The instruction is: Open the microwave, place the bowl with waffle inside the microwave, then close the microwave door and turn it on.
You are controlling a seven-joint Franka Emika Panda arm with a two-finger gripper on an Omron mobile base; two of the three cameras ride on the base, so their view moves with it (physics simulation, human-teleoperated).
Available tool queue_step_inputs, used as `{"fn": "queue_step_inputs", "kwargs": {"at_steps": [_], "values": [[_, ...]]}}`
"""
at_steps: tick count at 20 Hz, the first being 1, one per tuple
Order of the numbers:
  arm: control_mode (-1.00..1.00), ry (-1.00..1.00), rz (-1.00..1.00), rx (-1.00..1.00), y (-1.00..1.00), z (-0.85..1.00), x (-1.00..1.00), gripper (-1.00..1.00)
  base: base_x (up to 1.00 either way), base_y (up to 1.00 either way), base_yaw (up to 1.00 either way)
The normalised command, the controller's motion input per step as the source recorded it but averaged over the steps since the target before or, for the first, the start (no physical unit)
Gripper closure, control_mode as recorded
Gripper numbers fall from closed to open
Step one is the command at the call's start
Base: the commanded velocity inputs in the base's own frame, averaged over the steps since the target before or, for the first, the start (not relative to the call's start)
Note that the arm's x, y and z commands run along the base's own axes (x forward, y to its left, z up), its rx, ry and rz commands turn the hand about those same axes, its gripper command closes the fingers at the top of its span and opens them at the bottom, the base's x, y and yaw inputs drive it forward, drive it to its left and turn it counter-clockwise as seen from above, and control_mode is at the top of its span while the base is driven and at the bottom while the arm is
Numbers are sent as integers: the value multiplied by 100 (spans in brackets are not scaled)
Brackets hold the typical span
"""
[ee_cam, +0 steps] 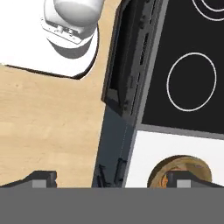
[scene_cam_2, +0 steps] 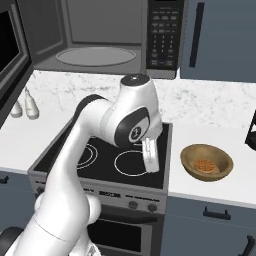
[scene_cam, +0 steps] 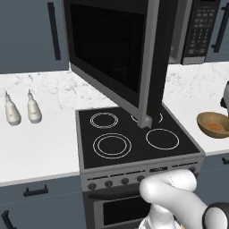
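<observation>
The microwave [scene_cam_2: 100, 35] stands open above the stove, showing its grey cavity and round turntable, with the button panel [scene_cam_2: 162, 32] on its right. The microwave door [scene_cam: 112, 49] is swung out to the left over the cooktop. The brown bowl [scene_cam_2: 206, 162] sits on the white counter right of the stove with the waffle [scene_cam_2: 204, 165] in it. My hand [scene_cam_2: 150, 156] hangs over the stove's front right corner, left of the bowl and apart from it. My gripper [ee_cam: 114, 179] is open with nothing between its fingertips; the bowl [ee_cam: 181, 168] lies by the right fingertip.
The black cooktop [scene_cam: 134, 134] with its burner rings lies under the open door. Two pale bottles [scene_cam: 20, 109] stand on the left counter. A dark object [scene_cam_2: 251, 131] sits at the counter's far right. Blue cabinets flank the microwave.
</observation>
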Motion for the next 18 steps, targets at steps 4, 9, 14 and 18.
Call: {"fn": "queue_step_inputs", "kwargs": {"at_steps": [4,9,14,18], "values": [[-100,10,-37,11,-81,-47,0,-100,0,0,0],[-100,2,-11,22,-50,-53,2,-100,0,0,0],[-100,-8,-5,25,-13,-53,0,-100,0,0,0],[-100,-20,-13,11,0,-47,0,-100,0,0,0]]}}
